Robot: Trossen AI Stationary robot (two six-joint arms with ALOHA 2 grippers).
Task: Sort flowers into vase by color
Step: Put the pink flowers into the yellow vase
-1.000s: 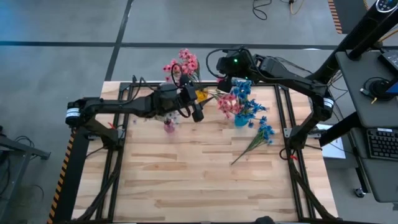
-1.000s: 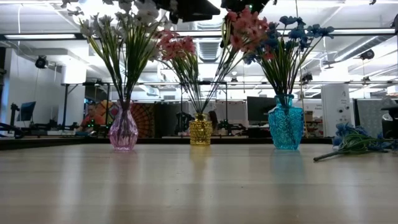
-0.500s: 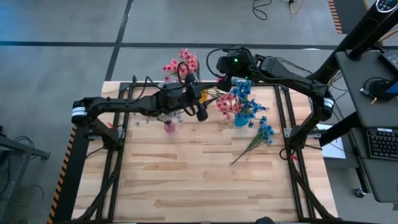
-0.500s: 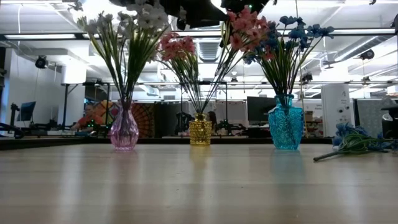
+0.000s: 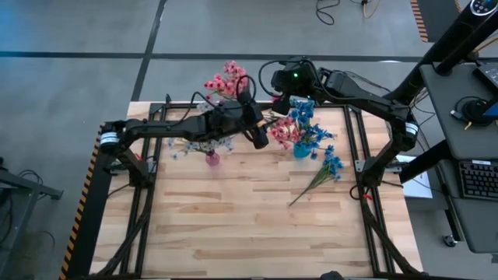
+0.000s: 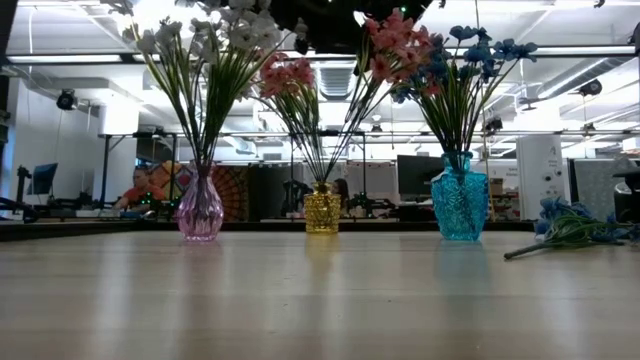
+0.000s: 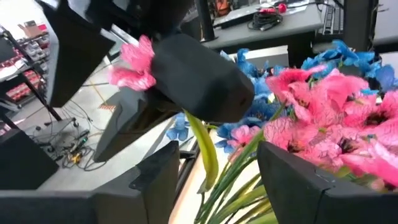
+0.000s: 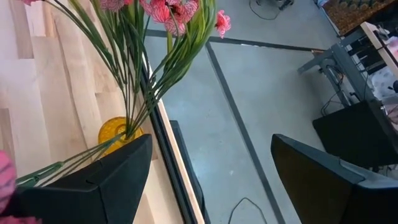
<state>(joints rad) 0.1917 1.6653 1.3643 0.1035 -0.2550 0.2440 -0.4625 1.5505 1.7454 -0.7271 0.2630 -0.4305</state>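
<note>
Pale wooden planks make up my worktop (image 5: 249, 210), which sits in a black frame on a grey concrete floor (image 5: 78, 47); beyond it, at table height, an open workshop shows with ceiling strip lights, benches, monitors and a seated person (image 6: 137, 190) far back. Three vases stand in a row near the far edge: a pink glass vase (image 6: 200, 208) with pale white-lavender flowers (image 6: 215, 35), a yellow vase (image 6: 322, 211) with pink flowers (image 6: 285, 75), and a blue vase (image 6: 459, 197) holding blue flowers (image 6: 480, 50). One blue sprig (image 5: 323, 173) lies flat on the planks, just beside the blue vase. My left fingers (image 5: 261, 138) reach in between the yellow and blue vases, spread apart around green stems and pink blossoms; I cannot tell whether they touch a stem. My right fingers (image 5: 289, 92) hang released and wide open above the far edge, over the yellow vase, with nothing between them. A desk with a keyboard (image 5: 475, 180) stands right of the frame.
</note>
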